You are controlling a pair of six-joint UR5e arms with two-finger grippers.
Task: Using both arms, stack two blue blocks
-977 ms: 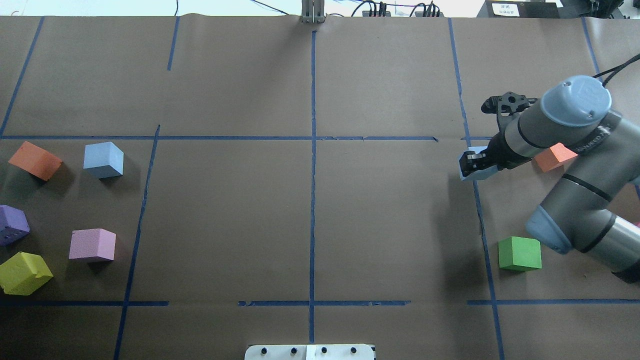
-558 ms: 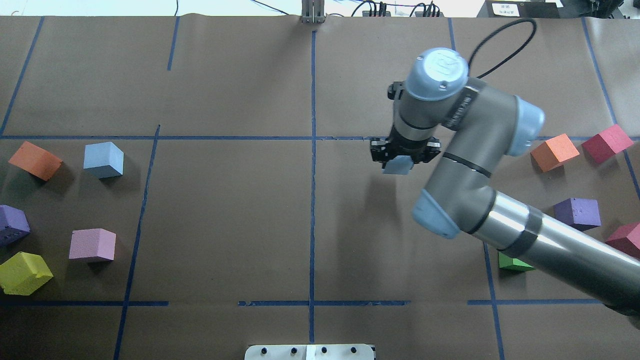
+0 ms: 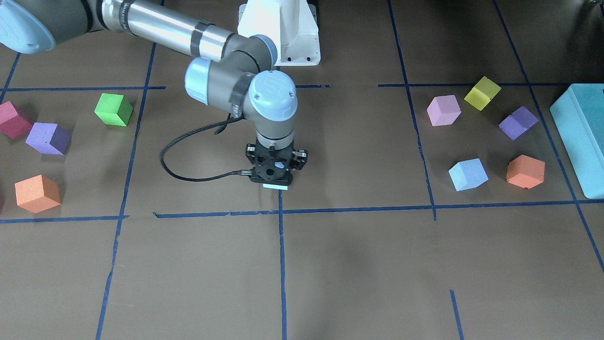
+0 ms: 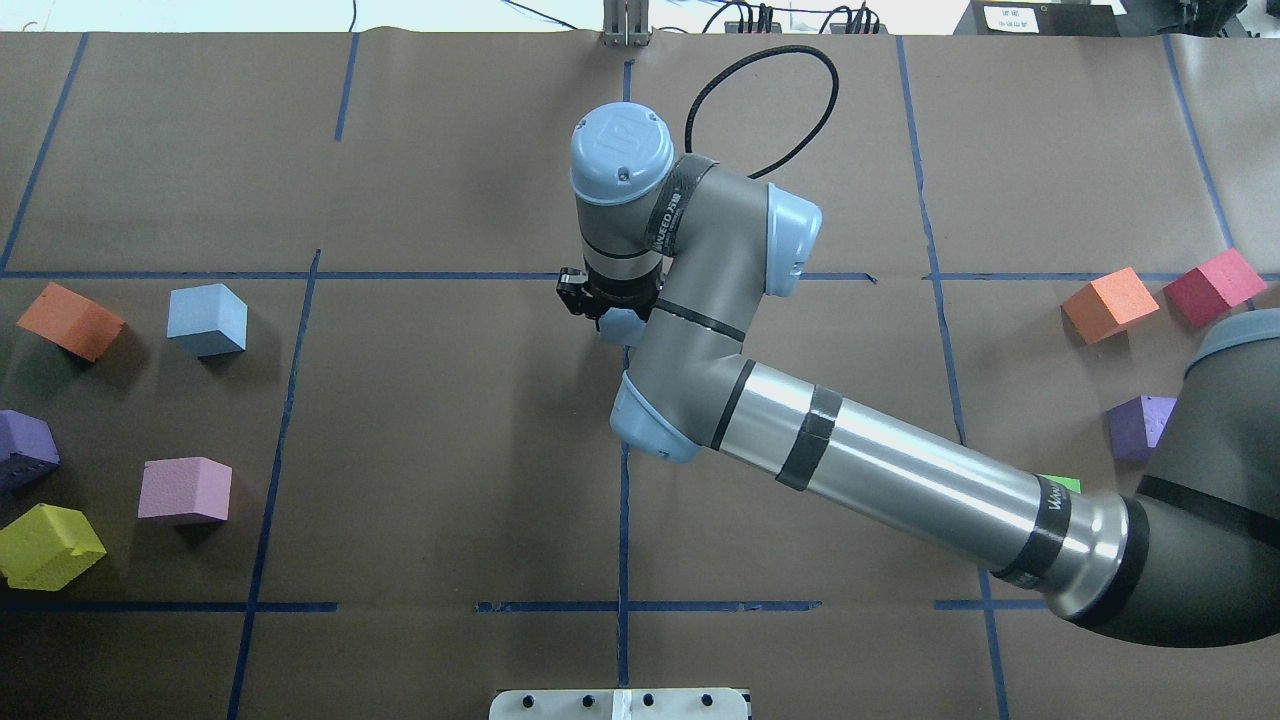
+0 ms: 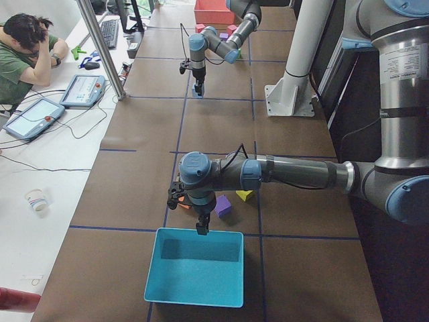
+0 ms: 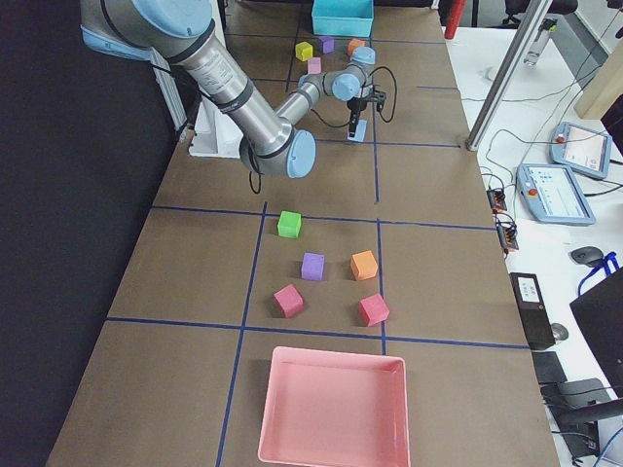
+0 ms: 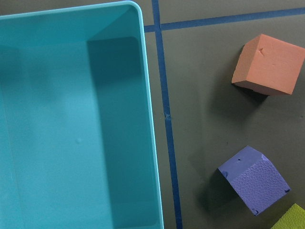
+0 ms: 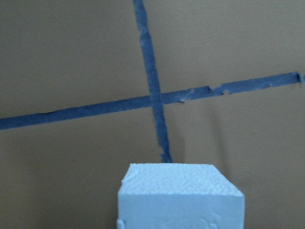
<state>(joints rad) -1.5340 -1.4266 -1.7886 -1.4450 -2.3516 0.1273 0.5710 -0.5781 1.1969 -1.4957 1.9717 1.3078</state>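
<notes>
My right gripper (image 4: 612, 312) is shut on a pale blue block (image 4: 622, 325) and holds it low over the table's central tape crossing. The gripper also shows in the front-facing view (image 3: 276, 183), with the block's edge (image 3: 276, 187) below it. The right wrist view shows the block (image 8: 181, 195) with the tape cross beyond it. The second blue block (image 4: 207, 318) sits on the table at the left, but at the right in the front-facing view (image 3: 468, 174). My left gripper (image 5: 201, 227) hangs over the teal box's near rim; I cannot tell if it is open or shut.
Orange (image 4: 70, 320), purple (image 4: 25, 450), pink (image 4: 185, 490) and yellow (image 4: 50, 545) cubes lie around the second blue block. Orange (image 4: 1107, 305), red (image 4: 1215, 285) and purple (image 4: 1140, 428) cubes lie at the right. The teal box (image 7: 148, 119) is at the left end, a pink tray (image 6: 336, 355) at the right end.
My right arm has swung from the table's right side to its centre, carrying the blue block. The cubes on the left have not moved.
</notes>
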